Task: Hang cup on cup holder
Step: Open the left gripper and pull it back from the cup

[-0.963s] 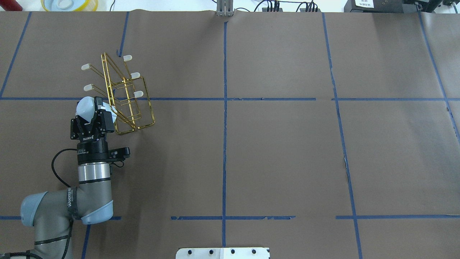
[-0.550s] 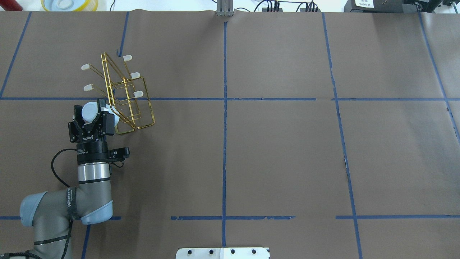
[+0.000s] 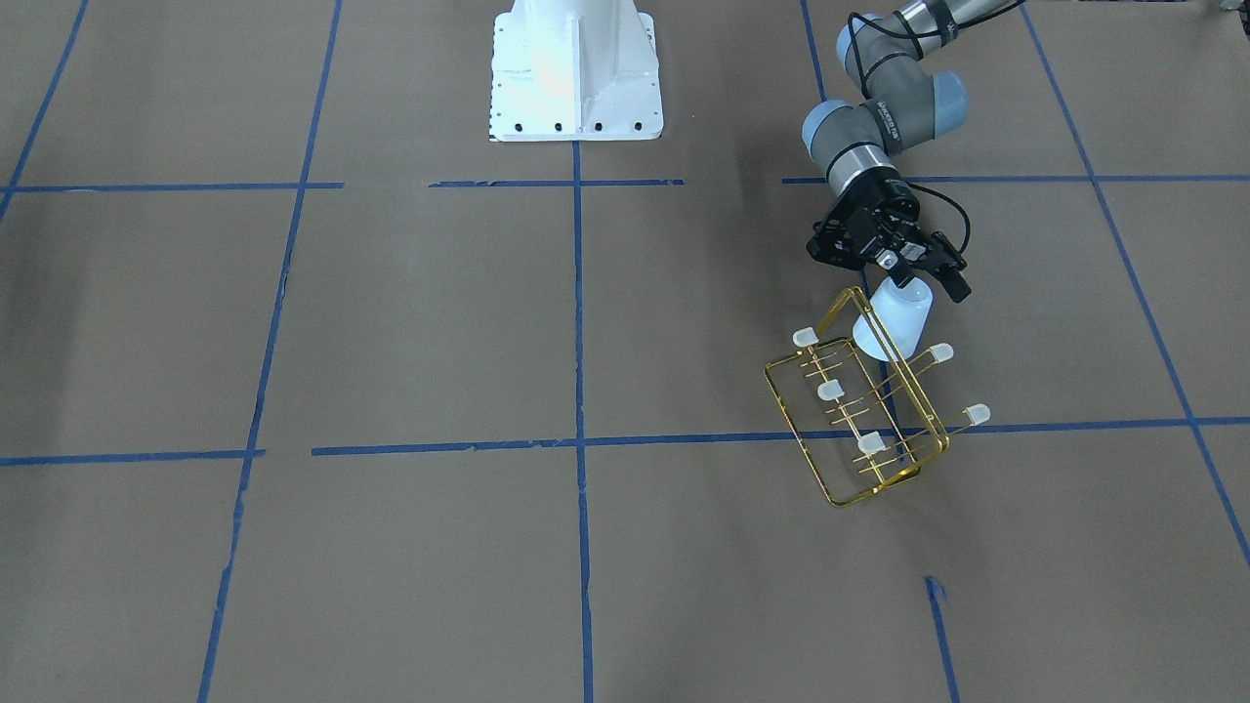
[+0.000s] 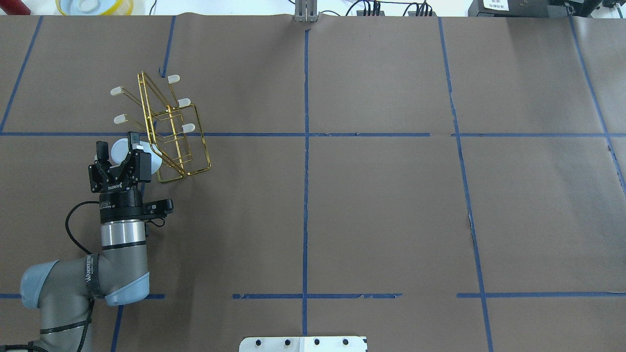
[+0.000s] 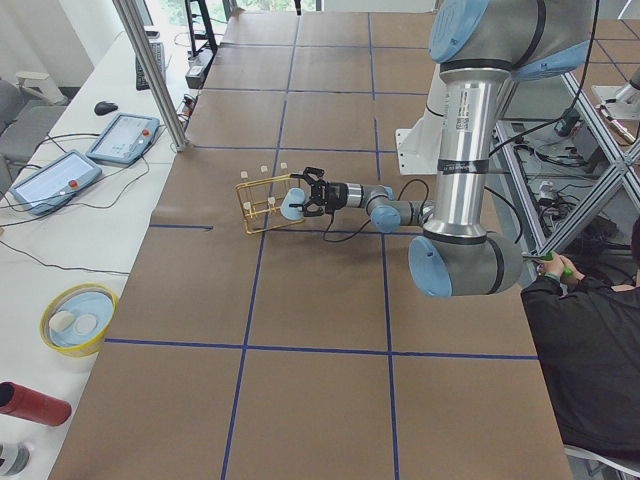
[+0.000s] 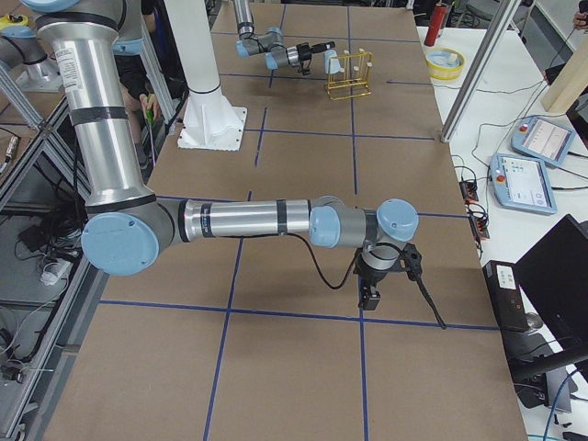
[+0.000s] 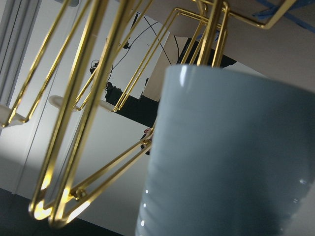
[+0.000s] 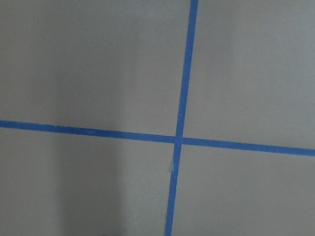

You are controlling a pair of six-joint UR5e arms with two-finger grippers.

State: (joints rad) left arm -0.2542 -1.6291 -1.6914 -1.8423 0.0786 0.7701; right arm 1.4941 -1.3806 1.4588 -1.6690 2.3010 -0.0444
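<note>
Left claw (image 4: 117, 145): released. A second ago it was clenched on the cup (image 4: 152, 164); now the fingers are spread either side of it and my wrist has shifted a bit to the left and up. The cup didn't follow. It stays tilted at the near end of the cup holder (image 4: 181, 142), which sits at the bench's left end, closer to the far edge. I read that as hung, with only the retreat left to do.

The front-facing view earns its keep: left claw (image 3: 903, 278) is open with a gap to the cup (image 3: 896, 317), and five caps (image 3: 830, 391) are bare on the cup holder (image 3: 859, 430), so the cup probably covers the sixth prong. Overhead hides that under my fingers. My wrist camera gives only the cup wall (image 7: 231, 157) and gold wire (image 7: 88, 98), no prong contact visible.

Right claw (image 6: 367, 296): parked over the bench's right end, pointing down. It's open.
</note>
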